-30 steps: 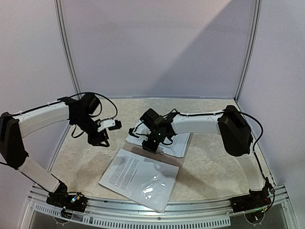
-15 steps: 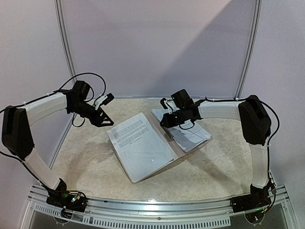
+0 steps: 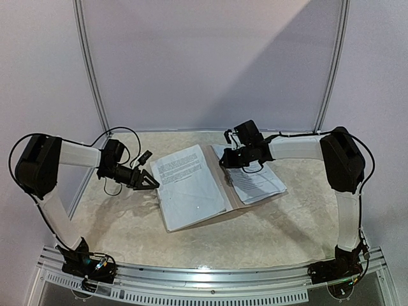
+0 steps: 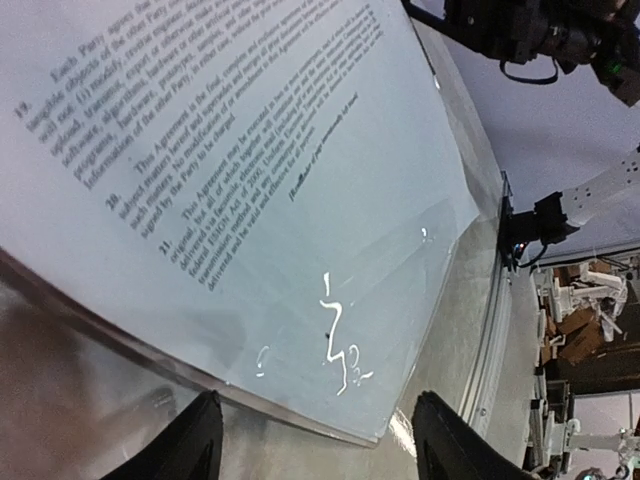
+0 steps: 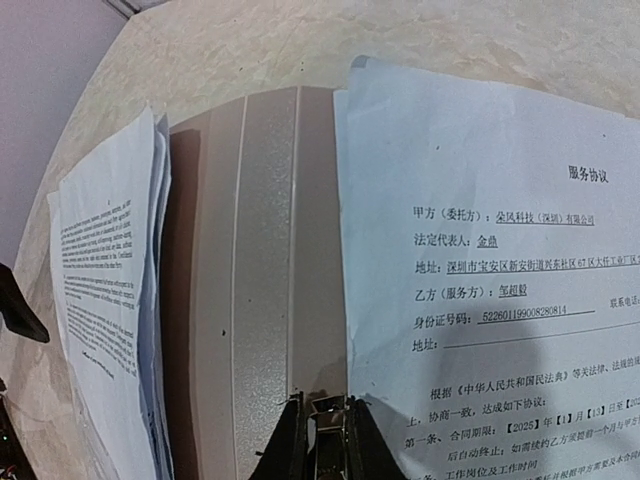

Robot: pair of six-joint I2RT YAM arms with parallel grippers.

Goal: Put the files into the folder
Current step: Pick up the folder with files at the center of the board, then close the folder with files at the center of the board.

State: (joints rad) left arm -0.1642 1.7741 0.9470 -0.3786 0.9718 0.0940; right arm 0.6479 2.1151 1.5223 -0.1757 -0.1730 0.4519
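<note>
Top external view: tan cardboard folder [image 3: 221, 185] opened flat on the marbled table [image 3: 287, 223], spine pointing away from the arm bases. Printed files on both leaves: a stack of sheets [image 3: 190, 185] on the left leaf, a stack of Chinese-text sheets [image 3: 256, 180] on the right leaf, its left edge reaching the spine strip. Loose, unfastened, apparently close to done but not yet secured.

Left wrist view: left gripper [image 4: 318, 420] spread wide, pinching nothing, poised just beside the near corner of the stack. Glare on the top sheet, so probably slick.

Right wrist view: right gripper [image 5: 320, 428] pressed together on the small metal clip [image 5: 321, 408] at the spine. Stack edges [image 5: 155, 200] already fanned apart there.

Possible trouble from here:
- Shoving the stack sideways with a low left approach; buckled corners or sheets ridden up over the spine as a result
- Catching only the top sheet on closing, then peeling it away from the rest
- Dragging the whole light folder by tugging the clip, with both sets of paper sliding out of register
- Losing the narrow clip from the right fingertips, or letting it snap down beside the paper rather than on it
- Folding a leaf over unsquared sheets, leaving creases and protruding corners
- Crowding both arms toward the spine together, risking a knock
</note>
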